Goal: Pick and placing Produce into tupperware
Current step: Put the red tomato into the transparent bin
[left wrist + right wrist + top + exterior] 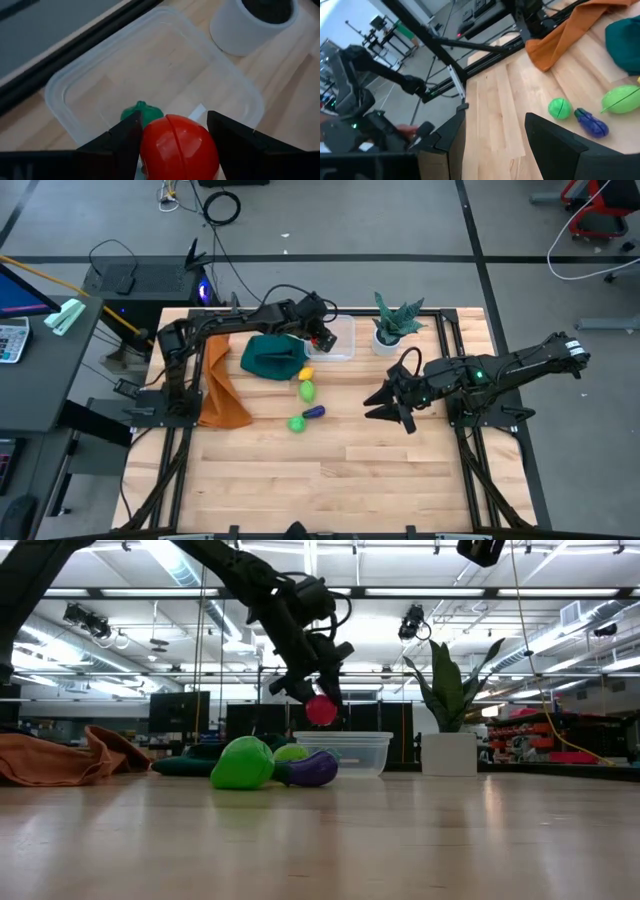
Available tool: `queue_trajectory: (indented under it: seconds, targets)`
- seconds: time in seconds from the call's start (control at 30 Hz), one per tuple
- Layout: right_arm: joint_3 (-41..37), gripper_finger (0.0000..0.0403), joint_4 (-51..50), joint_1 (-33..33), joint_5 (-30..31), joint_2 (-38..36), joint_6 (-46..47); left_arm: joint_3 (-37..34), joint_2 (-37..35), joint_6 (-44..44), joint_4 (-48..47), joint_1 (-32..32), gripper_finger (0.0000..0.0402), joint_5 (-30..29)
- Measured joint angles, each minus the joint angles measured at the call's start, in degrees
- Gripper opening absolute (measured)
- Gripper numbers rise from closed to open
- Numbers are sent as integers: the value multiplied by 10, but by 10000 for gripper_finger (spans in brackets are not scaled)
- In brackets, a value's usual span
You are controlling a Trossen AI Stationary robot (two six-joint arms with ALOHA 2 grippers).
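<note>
My left gripper (322,340) hangs over the clear square tupperware (150,70) near the table's far edge, shut on a red toy tomato (179,147). A green bit (141,112) shows just past the tomato. In the low view the tomato (321,710) is above the tupperware (350,752). A yellow piece (306,374), a light green piece (307,390), a green ball (297,423) and a purple piece (314,412) lie on the table in front of it. My right gripper (388,406) waits open to their right, high over the table. My left gripper pinches the red tomato between its two fingers (125,137), one on each rounded side (150,145). It comes from above, slanting toward the table's far edge. The tomato is lifted clear and hangs over the open tupperware without touching it.
A teal cloth (272,355) lies left of the tupperware, and an orange cloth (222,385) lies further left. A potted green plant in a white pot (388,332) stands right of the tupperware. Bare wood table (350,470) stretches toward the near edge.
</note>
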Motion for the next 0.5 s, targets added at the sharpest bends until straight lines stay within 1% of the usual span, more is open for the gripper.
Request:
queue_trajectory:
  seconds: [0.2,0.5]
  targets:
    - [0,167,17,0,5,0,6,0,17,41,8,0,221,-4]
    - [0,167,23,0,20,0,19,0,42,66,9,-4,227,-4]
